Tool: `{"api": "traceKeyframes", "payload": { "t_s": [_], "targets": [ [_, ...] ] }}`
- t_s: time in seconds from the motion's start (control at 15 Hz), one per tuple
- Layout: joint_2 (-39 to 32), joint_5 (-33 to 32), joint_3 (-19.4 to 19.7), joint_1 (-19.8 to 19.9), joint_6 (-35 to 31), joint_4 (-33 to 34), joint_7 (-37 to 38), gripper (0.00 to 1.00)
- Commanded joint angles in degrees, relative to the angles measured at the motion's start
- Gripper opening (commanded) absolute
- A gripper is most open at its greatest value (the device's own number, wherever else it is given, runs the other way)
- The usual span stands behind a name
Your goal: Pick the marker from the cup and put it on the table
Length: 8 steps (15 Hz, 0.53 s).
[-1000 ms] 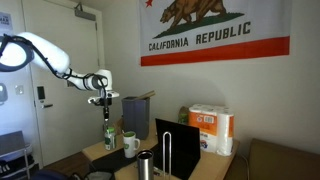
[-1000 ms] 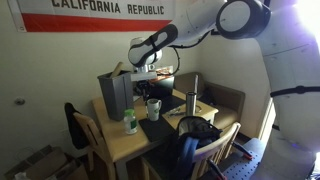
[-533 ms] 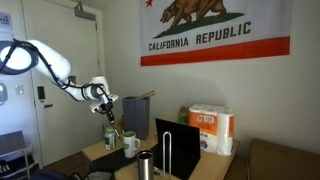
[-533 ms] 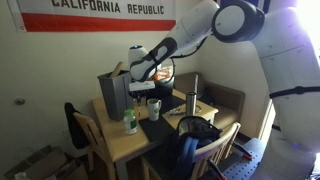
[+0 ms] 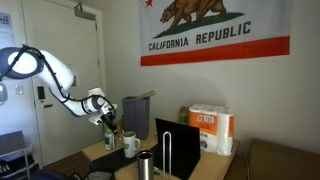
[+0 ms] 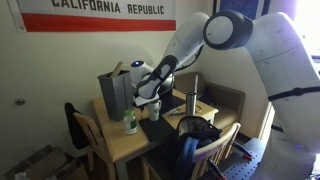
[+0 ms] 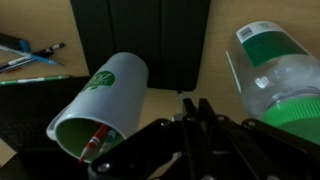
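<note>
In the wrist view the pale-green cup (image 7: 100, 105) stands at the left on the black mat, and something red shows inside it. My gripper (image 7: 190, 105) is just right of the cup. Its jaws are shut, and a short dark tip of the marker (image 7: 182, 92) shows between the fingertips. Most of the marker is hidden by the fingers. In both exterior views the gripper (image 5: 108, 120) (image 6: 148, 96) hangs low over the table, close above the cups.
A clear bottle with a green label (image 7: 275, 70) (image 5: 110, 138) stands right of the gripper. A white mug (image 5: 131, 145), a dark box (image 7: 140, 40), a laptop (image 5: 175, 140), paper rolls (image 5: 212, 128) and a metal tumbler (image 6: 192, 102) crowd the table. Pens (image 7: 30, 55) lie at the left.
The arm has come down and the gripper, still shut, has moved from well above the cups to close above them.
</note>
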<state>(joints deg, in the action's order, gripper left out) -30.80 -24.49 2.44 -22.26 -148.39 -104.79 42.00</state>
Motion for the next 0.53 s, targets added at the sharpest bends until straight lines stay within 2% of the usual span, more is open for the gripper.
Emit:
{"api": "traceKeyframes", "payload": {
  "t_s": [0.0,0.2,0.33,0.4,0.47],
  "targets": [
    [0.0,-5.8,4.8,-3.6,-3.0,-2.1,2.4,0.06],
    [-0.3,-9.0,6.8,-5.2,-3.6,-2.9,3.8,0.06],
    [-0.2,-9.5,6.6,-5.1,-3.1,-3.4,3.5,0.06],
    [-0.2,-9.4,6.2,-4.8,-2.9,-3.6,3.7,0.35],
    [-0.1,-9.1,5.8,-4.7,-2.6,-3.7,3.4,0.37]
  ]
}}
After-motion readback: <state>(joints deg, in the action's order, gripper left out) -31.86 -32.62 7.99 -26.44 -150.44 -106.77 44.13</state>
